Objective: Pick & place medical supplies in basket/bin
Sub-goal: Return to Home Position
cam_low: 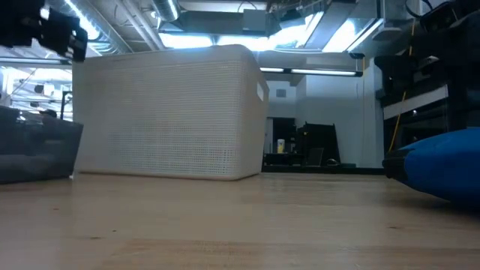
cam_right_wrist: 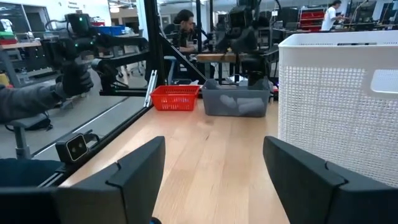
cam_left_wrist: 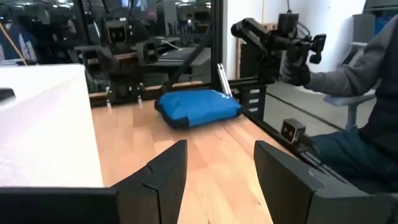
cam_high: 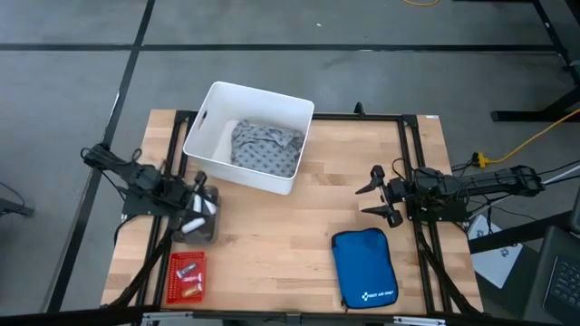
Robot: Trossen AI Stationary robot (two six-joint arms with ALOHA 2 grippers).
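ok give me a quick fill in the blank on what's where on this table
1. The grey-blue patterned garment lies inside the ____ tub.
2. The red basket sits on the ____ arm's side of the table.
3. The zip pouch near the right arm is ____ in colour.
4. The left hand and the right hand both have their fingers ____.

Missing words: white; left; blue; open.

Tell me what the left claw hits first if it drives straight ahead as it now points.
Probably the blue zip pouch; bare table lies between, though the left claw may ride above it.
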